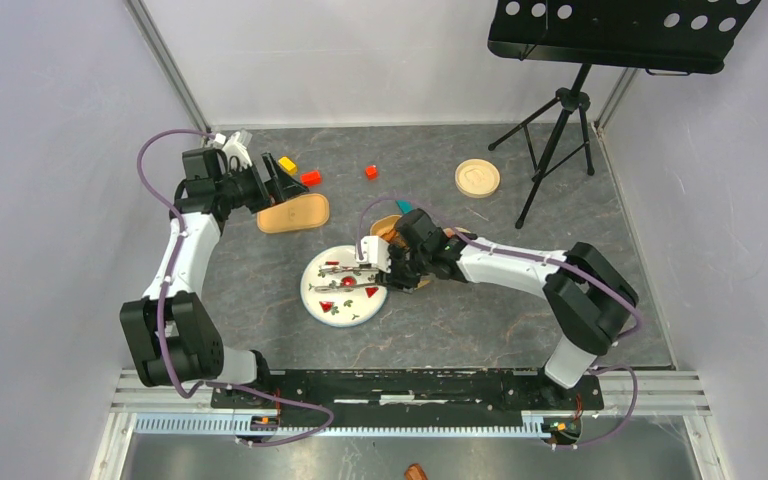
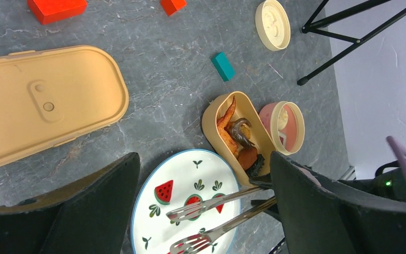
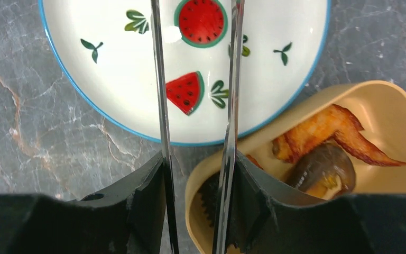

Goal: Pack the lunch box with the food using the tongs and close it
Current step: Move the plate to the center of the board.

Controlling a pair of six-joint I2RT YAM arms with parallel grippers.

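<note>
- On the right arm (image 1: 505, 262), the jaws are clamped on the tongs (image 3: 161, 79), pressing their two slim arms from outside. The tips reach over the patterned plate (image 3: 111, 106).
- The lunch box (image 3: 391, 106) stands open on the table (image 2: 153, 58), just beside the plate, with a fried wing (image 3: 322, 129) and a dark piece (image 3: 322, 166) inside.
- On the left arm (image 1: 185, 245), the jaws gape wide and hold nothing, above the table near the lid (image 2: 47, 100), which lies flat, apart from the box.
</note>
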